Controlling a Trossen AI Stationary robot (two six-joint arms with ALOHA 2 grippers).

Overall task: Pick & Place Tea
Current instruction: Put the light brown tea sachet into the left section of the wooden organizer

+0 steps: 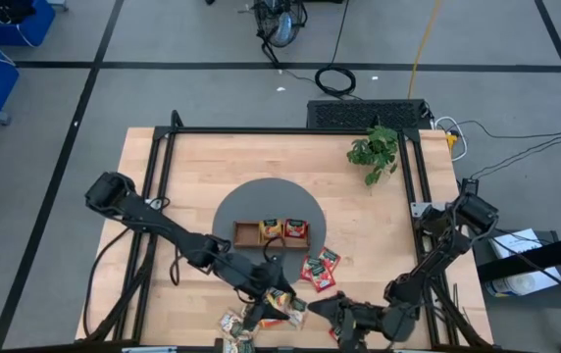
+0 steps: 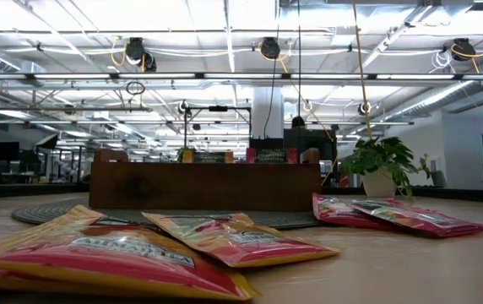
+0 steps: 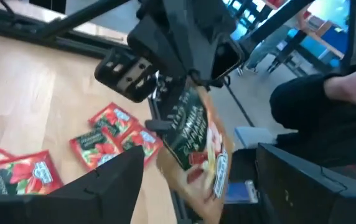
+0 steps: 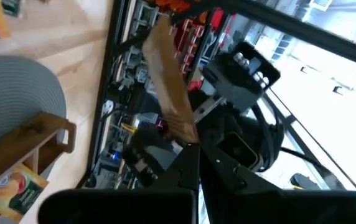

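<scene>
- left tool over the near edge of the counter, fingers spread wide apart; nothing between them.
- right tool just beside the left tool, tip to tip; fingers together, clamped on a pale tan tea sachet.
- that sachet stands up from the right tool's tip in its own wrist view, seen edge-on; in the left wrist view its dark green label faces the left tool, in the gap ahead of the open fingers.
- wooden tray beyond both tools, on a round grey mat; an orange sachet and a red one sit in two of its compartments, the compartment at the left arm's end looks bare.
- three red sachets flat on the counter between the tray and the right tool, touching each other.
- more sachets lie loose under and beside the left tool at the counter's near edge; orange and pale ones, count unclear.
- low view: orange sachets close up in front, red ones to the side, tray behind; no tool in it.
- potted plant at the far corner, well apart from both tools.
</scene>
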